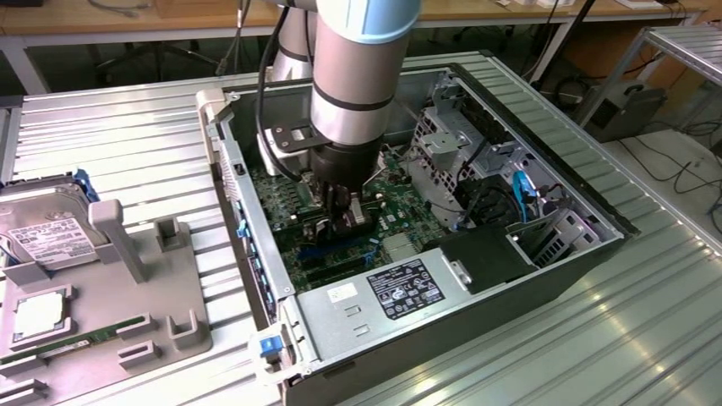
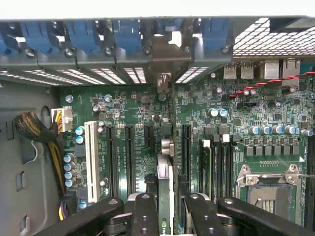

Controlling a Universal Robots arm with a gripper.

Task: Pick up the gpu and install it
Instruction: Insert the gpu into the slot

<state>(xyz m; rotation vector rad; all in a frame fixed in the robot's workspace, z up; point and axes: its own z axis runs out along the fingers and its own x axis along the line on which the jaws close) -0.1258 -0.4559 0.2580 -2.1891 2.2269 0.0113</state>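
Note:
My gripper [image 1: 344,211] reaches down into the open computer case [image 1: 587,203], over the green motherboard [image 1: 282,190]. In the wrist view the gripper [image 2: 166,204] is opening around the gpu [image 2: 165,182], seen edge-on as a thin black card between the two black fingers [image 2: 145,211]. The card runs over the motherboard [image 2: 133,105] towards the rear slot openings, and its silver bracket end [image 2: 165,81] sits at the case's back wall. It stands in line with the black expansion slots [image 2: 129,152]. How deep the card sits in a slot is hidden by the fingers.
A white slot [image 2: 91,155] and a sleeved cable bundle [image 2: 37,130] lie to one side of the card, the CPU socket [image 2: 268,189] to the other. Outside the case, a silver hard drive [image 1: 46,237], a grey fixture [image 1: 124,279] and a green memory stick [image 1: 68,342] lie at the exterior view's left.

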